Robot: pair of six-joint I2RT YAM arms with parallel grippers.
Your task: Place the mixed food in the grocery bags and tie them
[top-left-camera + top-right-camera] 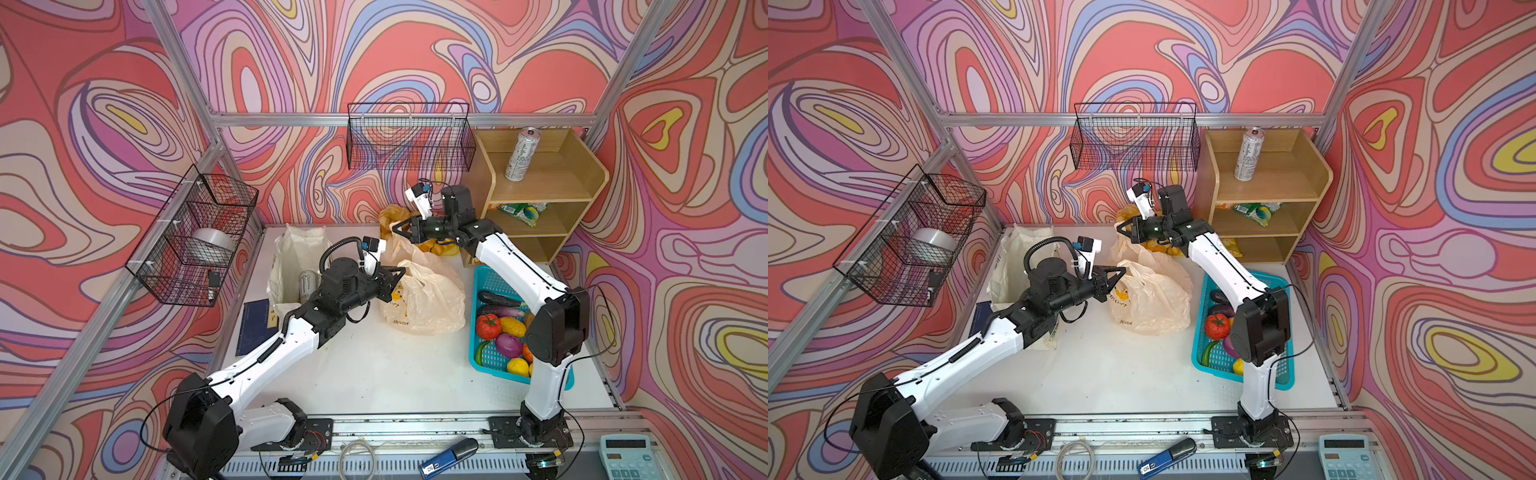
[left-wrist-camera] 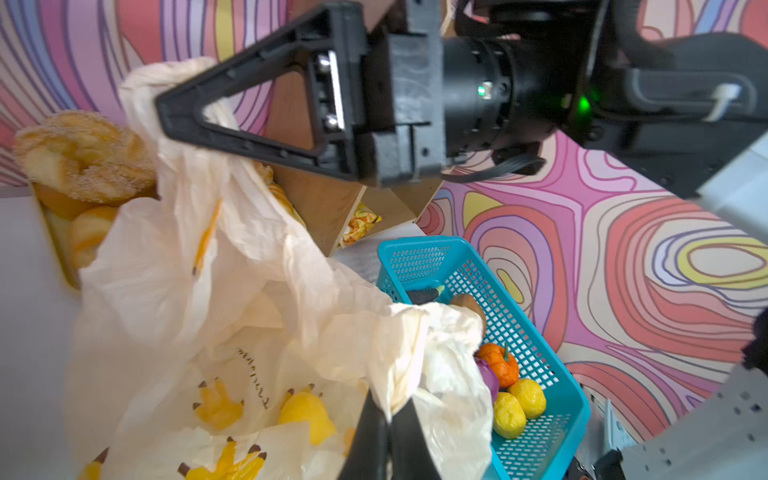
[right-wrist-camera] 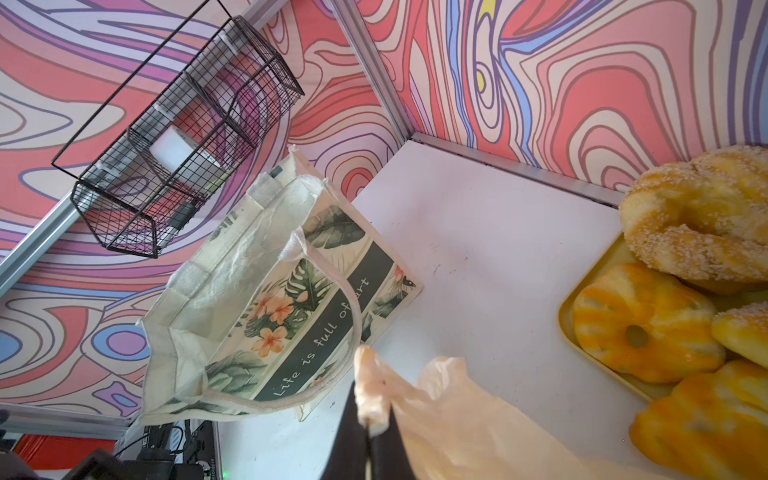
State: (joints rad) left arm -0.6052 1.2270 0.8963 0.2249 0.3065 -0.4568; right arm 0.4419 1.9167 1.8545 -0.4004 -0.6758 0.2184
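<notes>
Plastic bag (image 1: 428, 299) is sitting on tabletop (image 1: 395, 374), between tote (image 1: 286, 257) and basket (image 1: 490, 357). We are seeing left jaws pinching shut on one handle, and right jaws clamping shut on the other, holding it up just beside the bread (image 1: 392, 214). One can (image 1: 307, 284) is sitting inside the tote; lemons (image 1: 517, 368) are lying in basket.

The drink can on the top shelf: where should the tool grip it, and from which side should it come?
Probably best: grip the drink can around the middle of its body, coming level from the open front of the wooden shelf. It stands upright, so its round sides are free, while panels seem to close the shelf's back and both ends.
</notes>
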